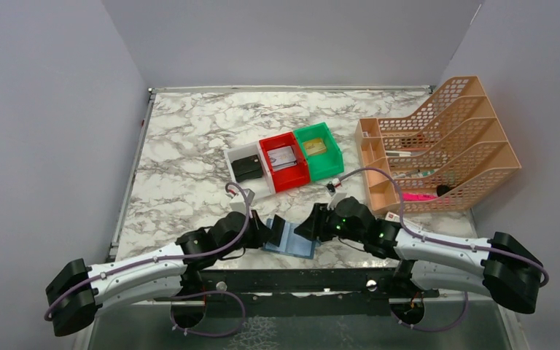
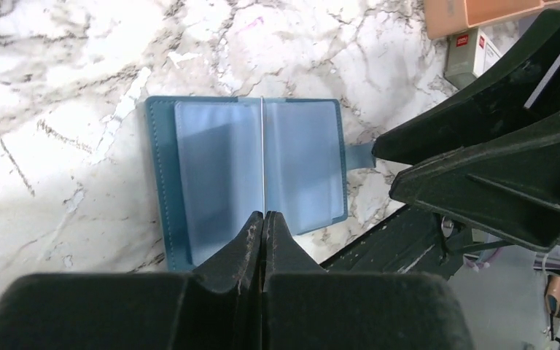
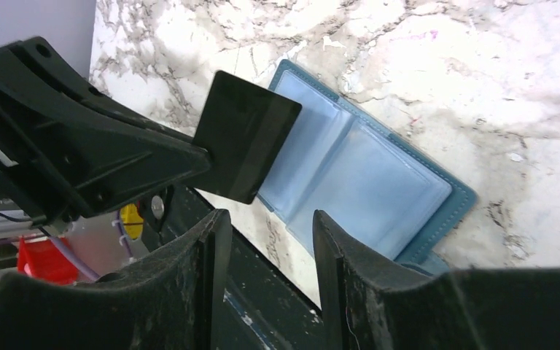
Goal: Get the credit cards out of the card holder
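— While your left end effector point(image 2: 263, 219) is clenched on that glossy black rectangular card point(image 3: 244, 142), where does your card holder sit?

— Your small flat teal-blue folding card holder point(image 3: 364, 175) lies spread open on the white-and-grey marbled table point(image 1: 189, 146). It is at the near edge, between your two arms, with its lighter blue pocket panels facing up. The card is held by one edge, clear of the pockets, tilted above the holder's left side.

— And your right end effector point(image 3: 271, 219)?

— Released. You can see its fingers standing apart with nothing between them, low beside the holder's tab side. From your left wrist camera its tips are just beside the little snap tab; whether they touch it, I cannot tell.

— What else is on your table?

— Farther back you have a white open bin point(image 1: 235, 157), a red plastic bin point(image 1: 292, 182) and a green plastic bin point(image 1: 328, 171) side by side in a row. To their right stands an orange lattice file rack point(image 1: 467, 138). A small white box with a red stripe point(image 2: 470, 55) lies near its base.
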